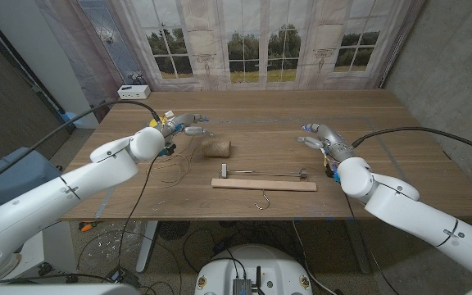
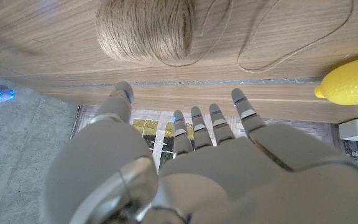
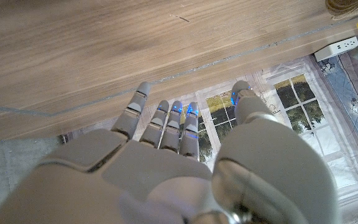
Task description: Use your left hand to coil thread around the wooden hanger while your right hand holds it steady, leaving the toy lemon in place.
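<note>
1. Left hand (image 1: 181,125) left of the twine ball (image 1: 217,148), above the table (image 1: 400,147), fingers (image 2: 244,112) spread, holding nothing.
2. Toy lemon (image 2: 351,81) just beside that hand, on the side away from the ball.
3. Wooden hanger (image 1: 264,184) flat, near side of the ball, untouched.
4. Right hand (image 1: 322,139) right of the hanger, well apart, fingers open, empty.

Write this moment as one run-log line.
left hand: open, near twine ball | right hand: open | hanger: untouched
</note>
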Robot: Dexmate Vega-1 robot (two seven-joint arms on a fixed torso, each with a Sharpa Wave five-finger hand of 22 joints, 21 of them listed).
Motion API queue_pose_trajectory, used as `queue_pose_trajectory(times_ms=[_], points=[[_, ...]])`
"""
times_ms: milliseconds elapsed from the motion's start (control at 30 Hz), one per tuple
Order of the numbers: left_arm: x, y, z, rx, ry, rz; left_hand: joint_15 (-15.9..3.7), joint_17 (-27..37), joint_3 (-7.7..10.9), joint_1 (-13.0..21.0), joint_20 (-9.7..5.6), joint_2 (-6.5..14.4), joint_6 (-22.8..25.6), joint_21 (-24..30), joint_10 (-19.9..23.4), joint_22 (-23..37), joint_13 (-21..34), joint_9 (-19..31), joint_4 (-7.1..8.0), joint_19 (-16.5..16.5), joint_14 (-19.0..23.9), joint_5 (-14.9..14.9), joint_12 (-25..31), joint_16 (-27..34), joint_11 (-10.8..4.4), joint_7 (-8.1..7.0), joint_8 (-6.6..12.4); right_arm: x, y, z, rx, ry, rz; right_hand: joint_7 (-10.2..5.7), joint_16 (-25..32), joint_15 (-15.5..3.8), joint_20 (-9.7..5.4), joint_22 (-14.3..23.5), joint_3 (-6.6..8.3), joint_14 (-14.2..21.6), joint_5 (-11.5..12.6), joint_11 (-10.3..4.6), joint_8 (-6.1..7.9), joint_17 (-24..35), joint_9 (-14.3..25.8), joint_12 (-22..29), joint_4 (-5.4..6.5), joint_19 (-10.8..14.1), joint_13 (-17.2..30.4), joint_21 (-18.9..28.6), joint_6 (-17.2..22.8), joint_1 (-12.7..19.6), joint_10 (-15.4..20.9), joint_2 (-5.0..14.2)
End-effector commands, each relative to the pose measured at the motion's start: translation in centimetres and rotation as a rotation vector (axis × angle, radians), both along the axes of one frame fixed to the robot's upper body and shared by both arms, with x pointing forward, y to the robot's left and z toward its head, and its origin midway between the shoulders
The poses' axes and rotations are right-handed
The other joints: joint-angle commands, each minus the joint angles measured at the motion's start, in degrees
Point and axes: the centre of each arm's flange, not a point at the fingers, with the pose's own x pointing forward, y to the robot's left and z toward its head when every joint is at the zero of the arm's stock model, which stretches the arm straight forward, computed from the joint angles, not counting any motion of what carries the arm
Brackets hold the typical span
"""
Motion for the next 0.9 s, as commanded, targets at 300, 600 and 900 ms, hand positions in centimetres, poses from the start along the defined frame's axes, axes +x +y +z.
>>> queue_pose_trajectory(times_ms=[300, 600, 900], points=[[-0.8, -0.5, 0.3, 0.057, -0.009, -0.001, 0.25, 0.09, -0.44, 1.90, -0.31, -0.37, 0.19, -0.68, -0.40, 0.19, 0.21, 0.34, 0.15, 0.13, -0.58, 0.52, -0.34, -0.01, -0.36, -0.04, -0.29, -5.4, 1.7, -1.7, -0.166, -0.014, -0.176, -6.00, 1.40, -5.37, -1.53, 0.39, 0.59, 2.52, 1.08, -5.61, 1.62, 1.04, 0.29, 0.87, 0.31, 2.16, 0.49, 0.48, 6.98, 10.30, 5.49, -1.56], [-0.8, -0.7, 0.5, 0.063, -0.014, -0.011, 0.27, 0.11, -0.80, 2.40, -0.49, -0.52, -0.12, -0.97, -0.57, 0.21, 0.24, 0.36, 0.53, 0.13, -0.83, 0.55, -0.49, -0.01, -0.25, 0.02, -0.62, -7.2, 2.3, -2.1, -0.222, 0.031, -0.211, -8.44, 1.93, -7.76, -2.83, 0.43, -0.31, 2.69, 1.43, -8.04, 2.61, 1.60, 0.47, 1.41, 0.60, 2.35, 1.02, 0.32, 10.32, 13.83, 8.46, -2.39], [-0.8, -0.7, 0.7, 0.067, -0.018, -0.013, 0.25, 0.13, -1.22, 2.57, -0.67, -0.65, -0.20, -1.19, -0.71, 0.23, 0.26, 0.37, 0.87, 0.22, -0.99, 0.55, -0.61, 0.01, -0.20, -0.03, -0.83, -8.1, 3.0, -2.1, -0.262, 0.094, -0.195, -8.59, 2.01, -7.75, -2.97, 0.45, -1.42, 1.94, 1.71, -8.07, 3.20, 1.95, 0.55, 1.80, 1.16, 2.30, 1.36, 0.19, 12.36, 14.75, 10.47, -2.94]])
